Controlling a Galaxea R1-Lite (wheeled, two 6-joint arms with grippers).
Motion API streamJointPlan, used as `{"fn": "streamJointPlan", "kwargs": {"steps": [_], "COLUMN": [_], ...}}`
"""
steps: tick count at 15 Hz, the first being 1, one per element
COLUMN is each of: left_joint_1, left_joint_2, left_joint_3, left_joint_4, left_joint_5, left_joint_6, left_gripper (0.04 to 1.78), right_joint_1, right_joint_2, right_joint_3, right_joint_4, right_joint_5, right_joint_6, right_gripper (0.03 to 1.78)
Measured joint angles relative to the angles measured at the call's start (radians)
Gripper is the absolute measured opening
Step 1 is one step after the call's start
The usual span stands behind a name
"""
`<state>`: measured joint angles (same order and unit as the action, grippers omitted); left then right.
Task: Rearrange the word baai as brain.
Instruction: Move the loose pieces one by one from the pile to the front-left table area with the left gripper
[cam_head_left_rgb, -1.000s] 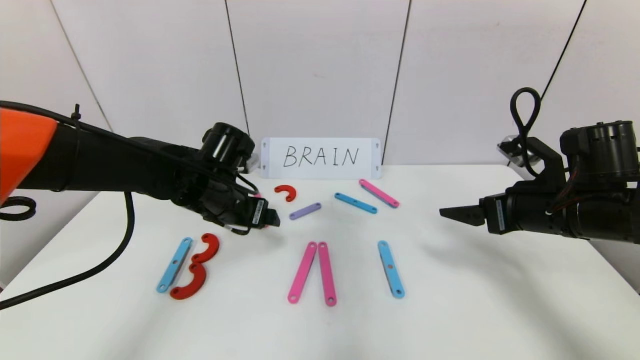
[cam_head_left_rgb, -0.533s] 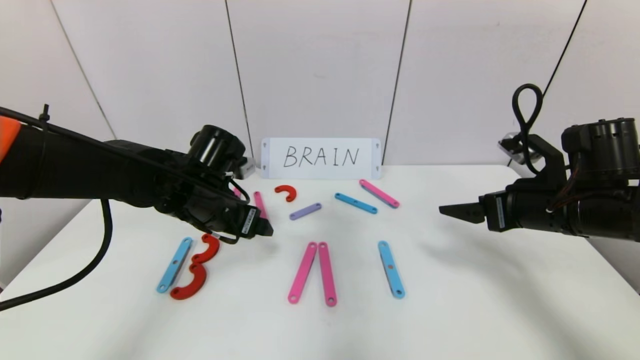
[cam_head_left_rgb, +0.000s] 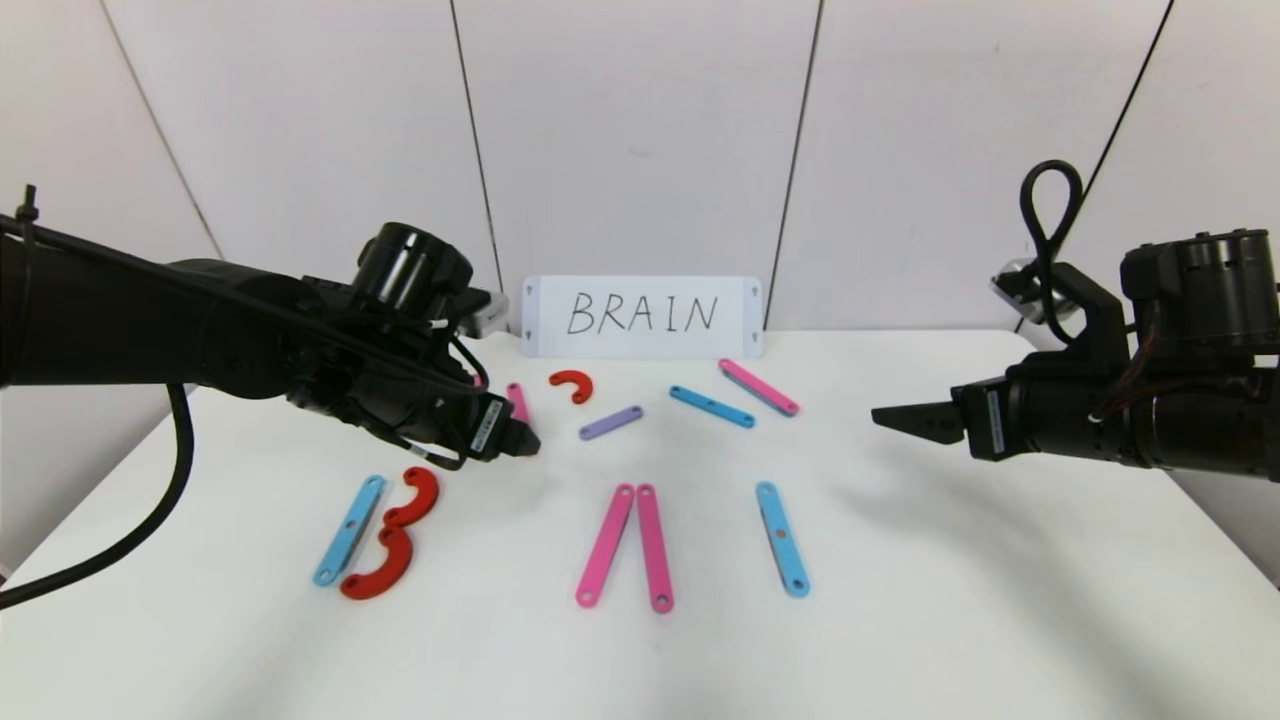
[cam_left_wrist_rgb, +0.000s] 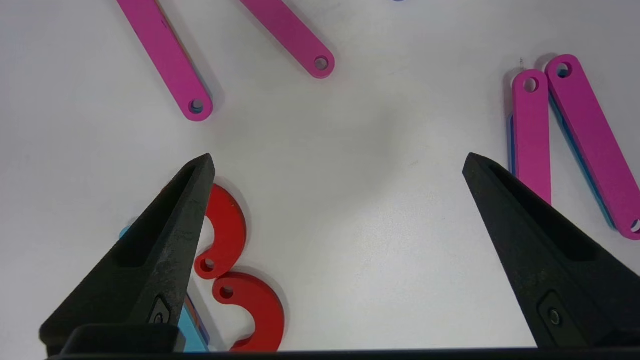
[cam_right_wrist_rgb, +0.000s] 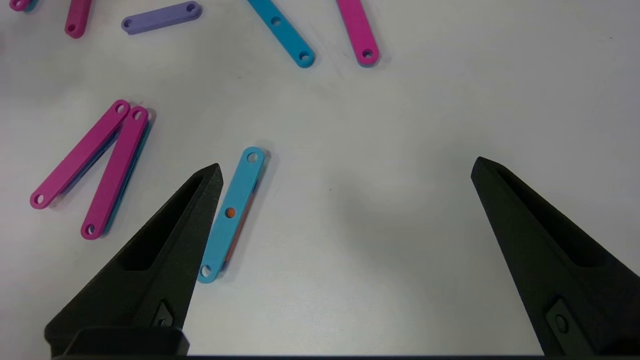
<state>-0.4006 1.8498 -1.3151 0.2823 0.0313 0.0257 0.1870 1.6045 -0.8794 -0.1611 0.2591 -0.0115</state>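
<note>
Left pincer (cam_head_left_rgb: 522, 440) hangs above the surface (cam_head_left_rgb: 900, 620), jaws spread wide, holding nothing; right pincer (cam_head_left_rgb: 890, 418) hovers at the right side, likewise spread wide and empty.

Word so far: B made of a blue bar (cam_head_left_rgb: 349, 529) with two red curves (cam_head_left_rgb: 400, 535) touching it, lying below and toward the robot from the left pincer; then a gap; then two pink bars (cam_head_left_rgb: 628, 545) joined at the far ends as an A without crossbar; then a blue bar (cam_head_left_rgb: 782, 538) as the I, below and left of the right pincer.

Judgement: the R is wanted in the gap between B and A. Its likely upright, a loose pink bar (cam_head_left_rgb: 517, 402), lies just beyond the left pincer's tips, partly hidden by them, long axis running away from the robot; the left arm is clearly nearer. In the left wrist view two loose pink bars (cam_left_wrist_rgb: 170, 60) show ahead of the jaws, well apart from the red curves.

Round about: spare red curve (cam_head_left_rgb: 572, 384) and purple bar (cam_head_left_rgb: 610, 422) just to the right of that pincer; blue bar (cam_head_left_rgb: 711, 406) and pink bar (cam_head_left_rgb: 759, 387) farther right, nearer the right arm, probably for the N; white card (cam_head_left_rgb: 640, 315) reading BRAIN at the back.

In the way: nothing between pincer and bar; the B sits close to the gap and could be nudged.
</note>
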Motion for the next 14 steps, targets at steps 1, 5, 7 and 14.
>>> {"fn": "streamJointPlan", "kwargs": {"steps": [1,5,7,14], "left_joint_1": [0.001,0.0,0.0,0.002], "left_joint_2": [-0.001,-0.001,0.005,0.021], "left_joint_3": [0.001,0.003,0.003,0.011], "left_joint_4": [0.0,-0.002,-0.027,-0.072], "left_joint_5": [0.0,0.002,0.003,0.009], "left_joint_6": [0.0,-0.002,-0.009,-0.013], "left_gripper": [1.74,1.74,1.74,1.74], "right_joint_1": [0.0,0.002,0.001,-0.017], "right_joint_2": [0.0,0.004,0.01,0.079], "right_joint_3": [0.001,-0.022,-0.039,-0.118], "right_joint_4": [0.0,0.0,0.007,0.001], "right_joint_5": [0.001,-0.003,-0.004,-0.007], "right_joint_6": [0.0,-0.008,-0.01,-0.023], "right_gripper": [1.74,1.74,1.74,1.74]}}
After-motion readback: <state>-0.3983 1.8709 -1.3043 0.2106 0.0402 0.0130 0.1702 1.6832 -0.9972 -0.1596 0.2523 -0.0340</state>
